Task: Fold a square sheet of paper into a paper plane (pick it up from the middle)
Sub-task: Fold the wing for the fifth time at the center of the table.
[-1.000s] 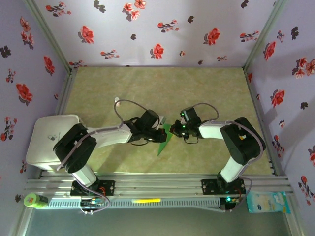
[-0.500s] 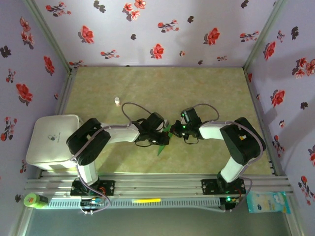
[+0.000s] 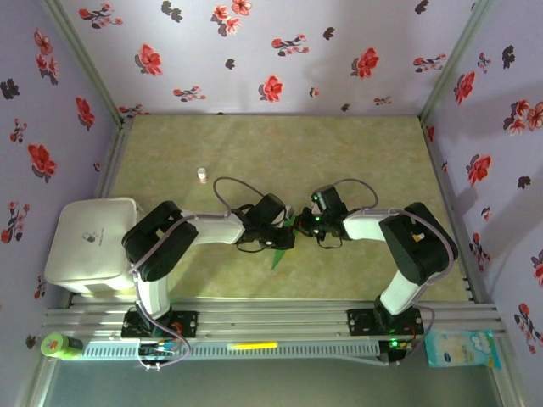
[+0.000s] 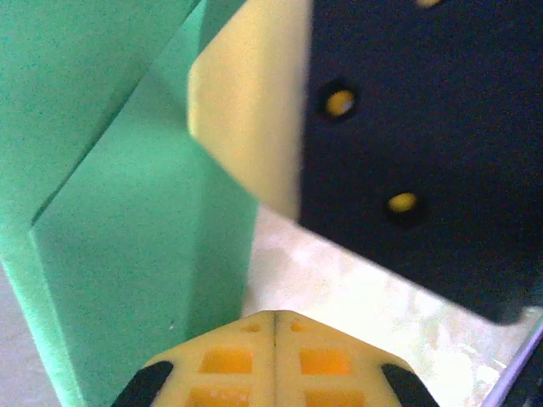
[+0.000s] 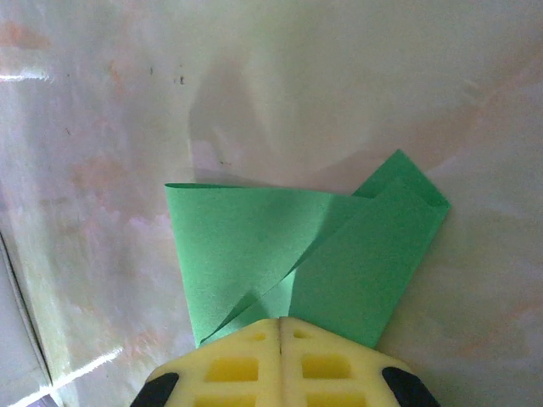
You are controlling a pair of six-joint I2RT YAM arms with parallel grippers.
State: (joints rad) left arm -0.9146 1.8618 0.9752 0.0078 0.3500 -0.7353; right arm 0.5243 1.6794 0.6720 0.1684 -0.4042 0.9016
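Folded green paper (image 3: 278, 253) lies at centre of table (image 3: 254, 153), btw both claws, long axis near-to-far, tip toward arm bases. R gripper (image 5: 280, 326) pinched onto its edge. L gripper (image 4: 276, 318) tips together, paper just left; grip unclear. Both equally near.

Bright, even overhead light — soft shadows, heavy close-up blur in left wrist view

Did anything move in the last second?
The left arm swung rightward, moving the shut left pincer up to the green paper. Nothing was visibly grabbed or released. The right pincer, also shut, and the paper stayed put.
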